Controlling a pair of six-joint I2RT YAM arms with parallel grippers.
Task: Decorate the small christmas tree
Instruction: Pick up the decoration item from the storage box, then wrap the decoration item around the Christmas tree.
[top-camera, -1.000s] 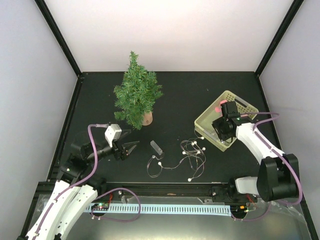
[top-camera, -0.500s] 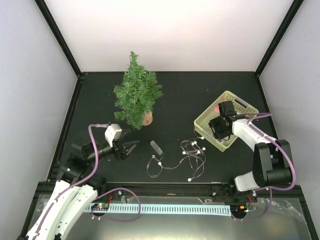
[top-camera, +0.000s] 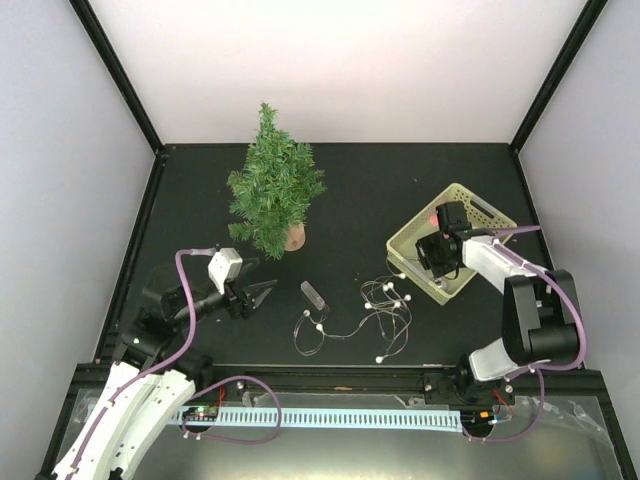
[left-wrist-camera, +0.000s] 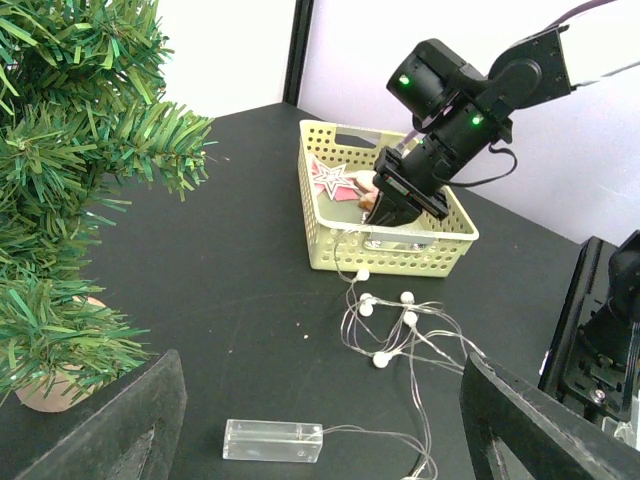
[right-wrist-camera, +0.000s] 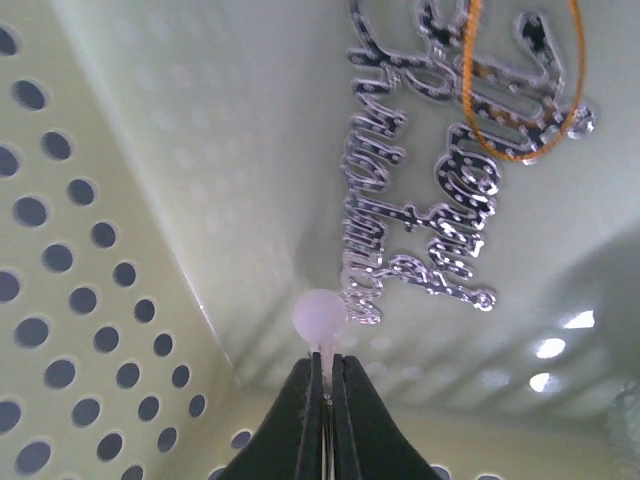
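Black table (top-camera: 380, 190), white walls. Your right gripper (right-wrist-camera: 325, 365) is in the basket (left-wrist-camera: 390, 255) — clamped on the light string (right-wrist-camera: 317, 320). The left gripper (top-camera: 265, 292), well left of the basket — spread wide, empty.

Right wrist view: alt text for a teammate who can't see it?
The right jaws are pinched shut on the light-string wire next to a white bulb, inside a green perforated basket. A silver script ornament with an orange loop lies on its floor.
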